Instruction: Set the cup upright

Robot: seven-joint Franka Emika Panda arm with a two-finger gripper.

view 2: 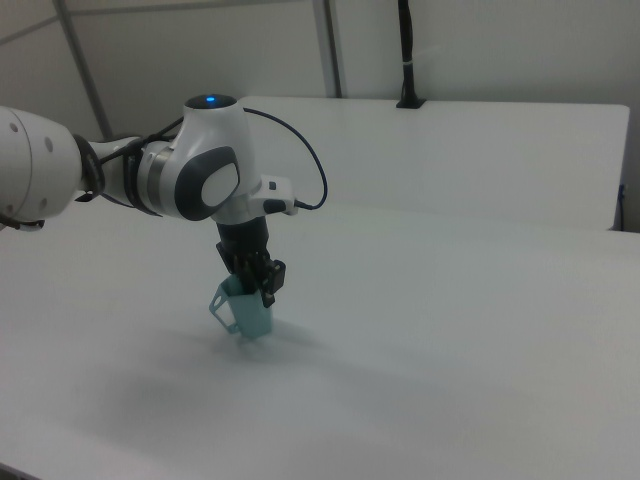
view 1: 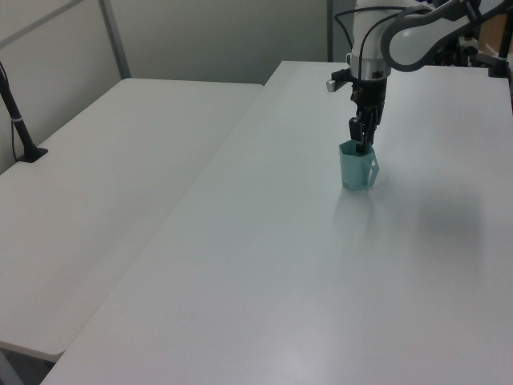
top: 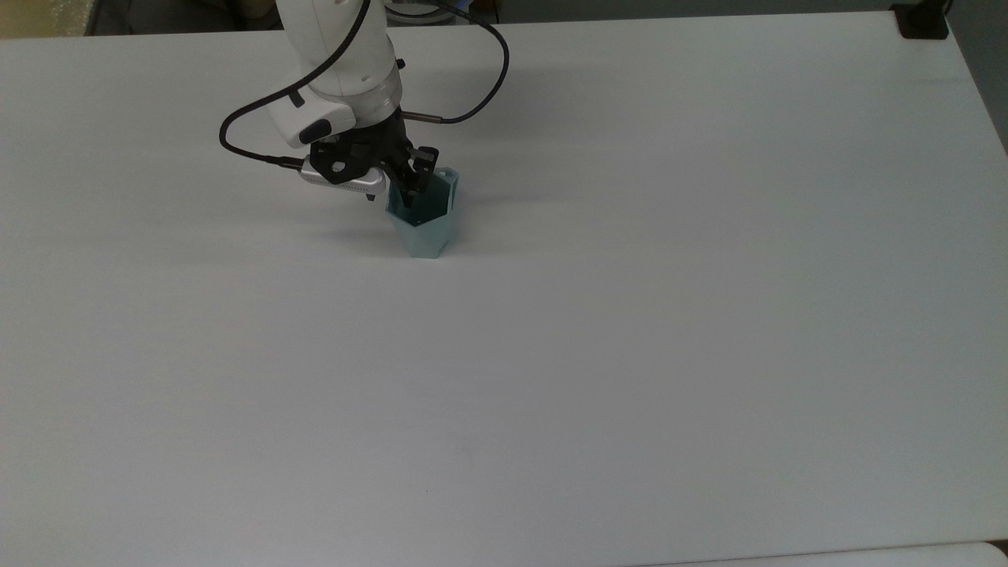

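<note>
Gripper point(top: 411, 191) apparently inside cup point(top: 426, 229) on white table point(top: 630, 315).

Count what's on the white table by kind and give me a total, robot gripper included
Cups, pale teal: 1, the cup, standing upright on the table.
Robot grippers: 1, the gripper, reaching down into the cup's open top.
Total: 2.
</note>
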